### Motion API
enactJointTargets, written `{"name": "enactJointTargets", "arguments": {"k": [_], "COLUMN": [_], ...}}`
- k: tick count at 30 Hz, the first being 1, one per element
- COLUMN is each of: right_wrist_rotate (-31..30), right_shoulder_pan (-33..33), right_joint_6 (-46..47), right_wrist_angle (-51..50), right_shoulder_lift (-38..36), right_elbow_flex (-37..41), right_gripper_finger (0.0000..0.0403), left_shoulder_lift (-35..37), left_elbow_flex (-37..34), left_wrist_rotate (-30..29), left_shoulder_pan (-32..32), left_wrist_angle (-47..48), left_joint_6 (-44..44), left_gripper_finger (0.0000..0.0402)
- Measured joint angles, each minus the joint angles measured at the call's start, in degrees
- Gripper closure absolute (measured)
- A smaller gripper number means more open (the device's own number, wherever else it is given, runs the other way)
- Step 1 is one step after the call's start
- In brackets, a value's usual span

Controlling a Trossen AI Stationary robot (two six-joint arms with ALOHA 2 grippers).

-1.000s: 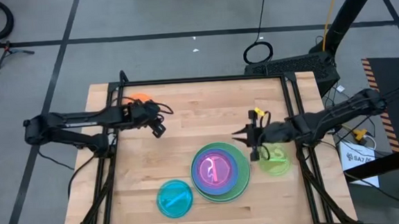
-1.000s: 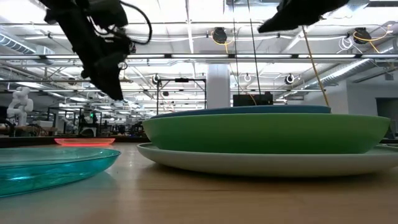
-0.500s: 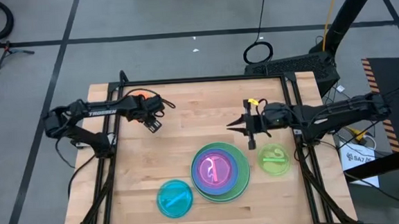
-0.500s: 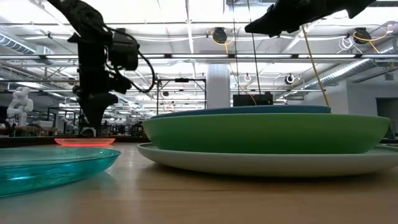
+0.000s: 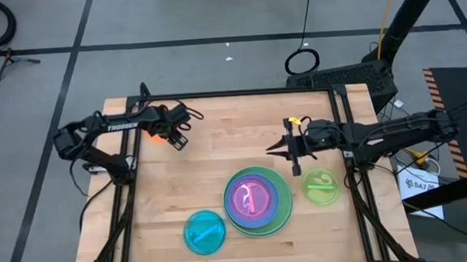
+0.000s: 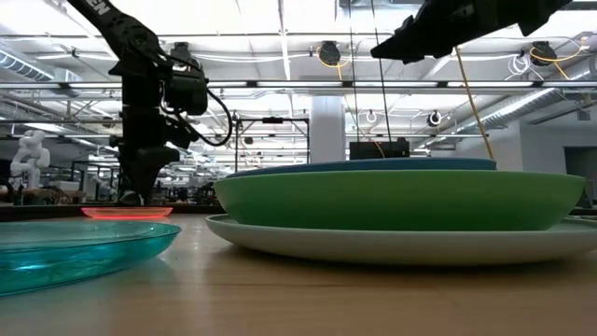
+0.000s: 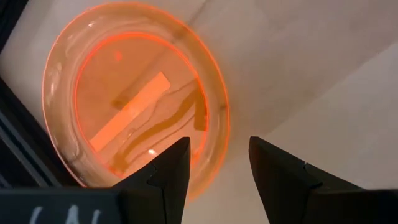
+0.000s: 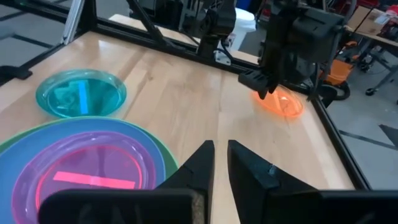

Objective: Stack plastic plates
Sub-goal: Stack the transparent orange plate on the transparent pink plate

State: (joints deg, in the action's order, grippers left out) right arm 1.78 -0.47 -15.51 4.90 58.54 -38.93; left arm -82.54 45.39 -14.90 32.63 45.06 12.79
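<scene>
Cyan plate (image 5: 204,231): it lies alone at the near edge of the table (image 5: 218,148), just left of the stack, not moved.
Stack (image 5: 258,200): pink on blue on green, on a pale plate; same height as a second ago.
Lime plate (image 5: 321,186): it lies just right of the stack, now free in the high view. A second ago the right arm covered part of it.
Right gripper (image 5: 290,148): it hangs in the air behind the stack, fingers nearly closed and holding nothing. It has pulled back from the lime plate and waits.
Left gripper (image 5: 177,138): it has moved to the far left corner and come down low. Fingers are apart and empty, with the rim of the orange plate (image 7: 134,93) between the tips.
Orange plate: it lies flat on the table at the far left corner, well apart from the stack.
Meaning: I think the orange plate is the next pick; the grasp is not closed yet.
</scene>
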Motion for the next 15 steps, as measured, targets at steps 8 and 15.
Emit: {"name": "enactJointTargets", "arguments": {"k": [8, 15], "right_wrist_rotate": [-0.11, -0.17], "right_shoulder_pan": [0.0, 0.0], "right_joint_6": [-0.08, -0.16], "right_wrist_angle": [0.09, 0.05], "right_shoulder_lift": [-0.31, -0.33], "right_elbow_flex": [0.21, 0.21], "right_gripper_finger": [0.0365, 0.0365], "left_shoulder_lift": [0.0, 0.0], "left_elbow_flex": [0.0, 0.0], "left_wrist_rotate": [4.31, 4.44], "left_shoulder_pan": [2.5, 2.5], "left_wrist_angle": [-2.25, -2.66], "left_joint_6": [-1.61, -1.55], "left_gripper_finger": [0.0231, 0.0231]}}
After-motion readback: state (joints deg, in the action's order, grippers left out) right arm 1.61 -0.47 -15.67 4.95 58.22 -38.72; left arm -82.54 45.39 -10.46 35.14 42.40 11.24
